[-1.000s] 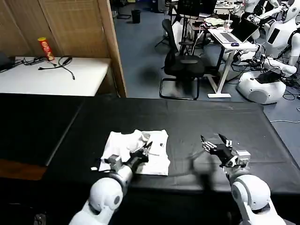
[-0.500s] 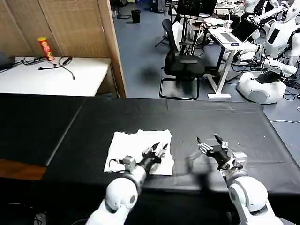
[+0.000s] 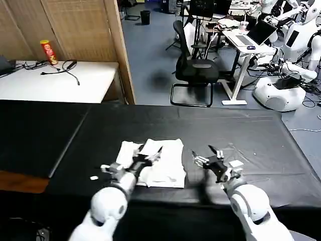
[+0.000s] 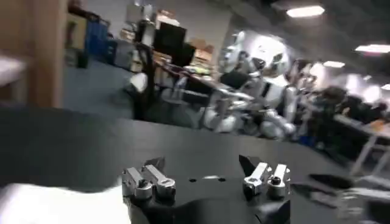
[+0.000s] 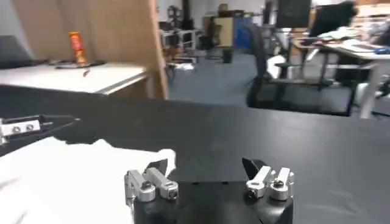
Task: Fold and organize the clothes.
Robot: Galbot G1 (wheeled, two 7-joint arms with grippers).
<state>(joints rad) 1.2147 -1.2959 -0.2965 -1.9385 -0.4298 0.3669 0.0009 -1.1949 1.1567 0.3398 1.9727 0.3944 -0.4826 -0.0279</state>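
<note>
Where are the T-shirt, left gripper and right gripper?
T-shirt (image 3: pixel 169 163): head view, bare cloth near its right edge.
Left gripper (image 3: pixel 151 152): head view, between open fingertips.
Right gripper (image 3: pixel 206 154): head view, between open fingertips.

our right hand (image 5: pixel 208 165) hangs with its fingers spread wide over the black bench (image 5: pixel 256 137). the white t-shirt (image 5: pixel 67 170) lies flat just beside it, and our left hand (image 5: pixel 27 126) reaches in over the shirt's far edge.
</note>
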